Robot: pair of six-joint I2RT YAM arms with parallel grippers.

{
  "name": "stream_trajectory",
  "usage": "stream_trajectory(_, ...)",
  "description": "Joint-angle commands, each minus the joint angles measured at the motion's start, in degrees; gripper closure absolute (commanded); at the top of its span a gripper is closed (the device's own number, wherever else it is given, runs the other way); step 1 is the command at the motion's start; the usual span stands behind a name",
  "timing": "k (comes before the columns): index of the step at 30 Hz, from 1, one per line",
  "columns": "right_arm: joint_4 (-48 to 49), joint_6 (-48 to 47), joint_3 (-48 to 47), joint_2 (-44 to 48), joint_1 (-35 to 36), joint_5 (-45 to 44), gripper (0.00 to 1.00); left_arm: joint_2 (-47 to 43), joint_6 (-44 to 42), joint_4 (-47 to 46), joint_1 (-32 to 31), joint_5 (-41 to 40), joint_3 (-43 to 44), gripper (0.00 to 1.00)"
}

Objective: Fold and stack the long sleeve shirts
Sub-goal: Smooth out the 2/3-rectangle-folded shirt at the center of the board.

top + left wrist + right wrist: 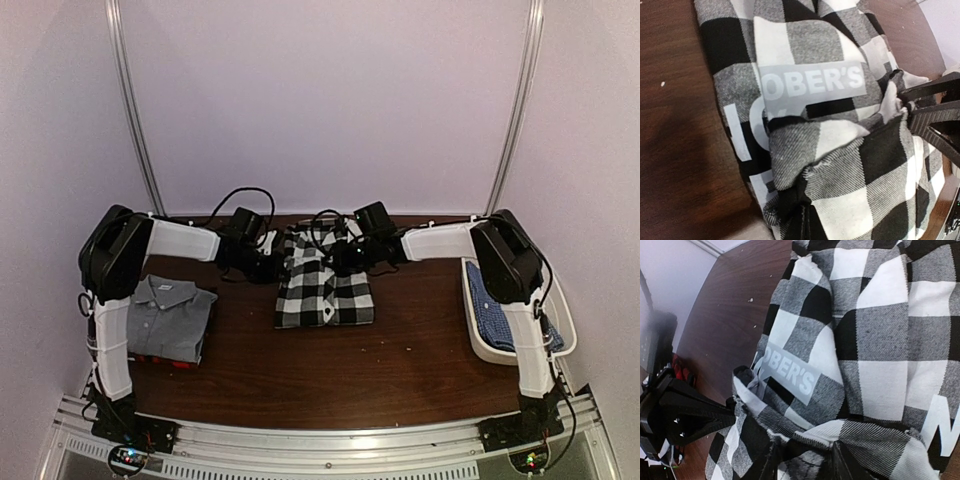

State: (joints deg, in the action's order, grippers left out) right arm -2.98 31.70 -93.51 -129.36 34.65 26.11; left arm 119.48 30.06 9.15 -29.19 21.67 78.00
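Black-and-white check shirt (325, 290) folded at the back middle of the table (400, 370), with both grippers around its middle.
Left gripper (732, 412) is closed on a fold of the check cloth. Right gripper (907, 107) is opening at a bunched fold just beside it. Grey shirt (175, 315) lies folded at the left, on top of a red-black shirt (160, 360). Blue shirt (490, 300) sits in the white tub (490, 352) at the right.
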Motion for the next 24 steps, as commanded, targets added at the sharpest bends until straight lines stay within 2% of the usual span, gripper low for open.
stream_trajectory(1,-9.05,-5.77,-4.61,-0.01,-0.51,-7.94,0.57,1.71,0.74,-0.42,0.45,-3.37,1.57,1.00)
stream_trajectory(5,-13.69,-8.76,-4.92,4.46,-0.55,-14.40,0.44,1.73,1.45,-0.37,0.45,-4.48,1.80,1.00)
stream_trajectory(8,-15.95,-9.71,-4.10,7.86,-0.24,-17.94,0.40,1.72,1.95,-0.35,0.45,-4.64,2.15,1.00)
stream_trajectory(13,-17.31,-10.58,0.46,12.66,2.80,-23.54,0.42,0.57,2.63,-0.30,0.45,-5.04,2.00,1.00)
stream_trajectory(18,-15.50,-9.15,6.72,14.47,3.45,-24.10,0.48,-1.77,2.80,1.29,0.45,-9.09,1.69,0.99)
stream_trajectory(24,-18.62,-9.02,0.73,9.66,6.95,-25.80,0.44,-3.19,2.81,1.65,0.45,-12.22,1.41,0.82)
